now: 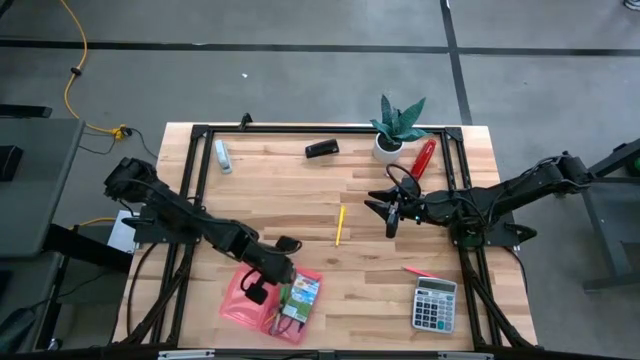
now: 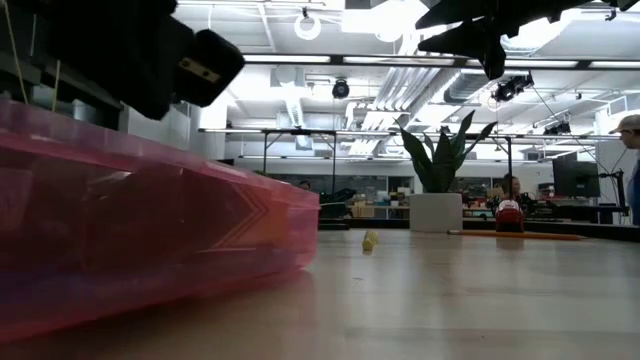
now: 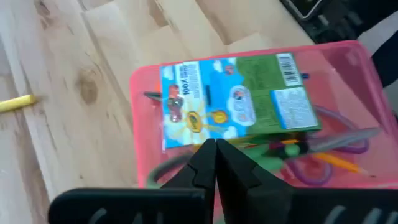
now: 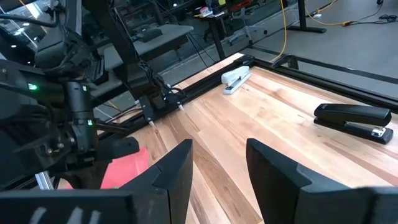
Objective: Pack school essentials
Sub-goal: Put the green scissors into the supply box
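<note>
A pink see-through pouch [image 1: 262, 303] lies flat near the table's near edge. Inside it are a green-blue box [image 3: 230, 102], purple-handled scissors [image 3: 329, 167], a green handle [image 3: 270, 163] and an orange pencil [image 3: 339, 160]. My left gripper [image 3: 215, 149] is shut and sits over the pouch's left part [image 1: 255, 285]. A yellow pencil [image 1: 339, 225] lies on the wood mid-table, and a red pencil [image 1: 417, 271] lies by the calculator. My right gripper [image 1: 386, 213] is open, right of the yellow pencil and above the table [image 4: 217, 163]. My left gripper has its shut fingertips [image 3: 205, 155] over the pouch beside the box's far left corner. They come from above, slanting. They do not touch the pouch.
A grey calculator [image 1: 435, 303] lies at the near right. A potted plant [image 1: 398, 125], a red oblong object [image 1: 424, 155], a black stapler [image 1: 321, 149] and a white stapler [image 1: 222, 155] stand along the far edge. A black frame [image 1: 195, 170] borders the table.
</note>
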Controlling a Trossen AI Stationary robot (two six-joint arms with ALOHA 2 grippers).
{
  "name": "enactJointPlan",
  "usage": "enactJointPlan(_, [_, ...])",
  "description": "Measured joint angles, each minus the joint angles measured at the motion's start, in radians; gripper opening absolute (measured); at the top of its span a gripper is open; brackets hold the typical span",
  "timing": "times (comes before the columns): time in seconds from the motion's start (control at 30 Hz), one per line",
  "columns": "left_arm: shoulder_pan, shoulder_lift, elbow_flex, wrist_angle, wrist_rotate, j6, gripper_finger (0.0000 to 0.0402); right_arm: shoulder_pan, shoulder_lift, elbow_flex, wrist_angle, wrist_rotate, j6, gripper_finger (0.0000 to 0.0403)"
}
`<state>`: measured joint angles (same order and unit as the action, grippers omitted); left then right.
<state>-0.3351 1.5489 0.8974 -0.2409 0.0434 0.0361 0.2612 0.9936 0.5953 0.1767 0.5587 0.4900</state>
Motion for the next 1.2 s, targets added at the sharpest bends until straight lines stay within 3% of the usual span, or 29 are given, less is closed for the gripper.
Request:
enactJointPlan(0.27, [0.034, 0.083, 0.000, -0.003, 0.005, -0.014, 0.0000, 0.000, 0.000, 0.000, -0.003, 0.000, 0.002, 0.0142])
enactJointPlan(0.4, [0.038, 0.019, 0.009, -0.032, -0.013, -0.081, 0.0000, 0.000, 0.000, 0.000, -0.005, 0.000, 0.001, 0.0142])
enactJointPlan(0.63, [0.014, -0.069, 0.006, -0.261, -0.090, -0.154, 0.0000, 0.000, 0.000, 0.000, -0.010, -0.001, 0.002, 0.0142])
enactJointPlan(0.77, [-0.002, -0.080, 0.006, -0.269, -0.087, -0.153, 0.0000, 0.000, 0.000, 0.000, -0.012, 0.000, 0.000, 0.0142])
enactJointPlan(1.2, [0.003, 0.065, 0.007, -0.109, -0.052, -0.103, 0.0000, 0.000, 0.000, 0.000, -0.023, -0.001, 0.000, 0.0142])
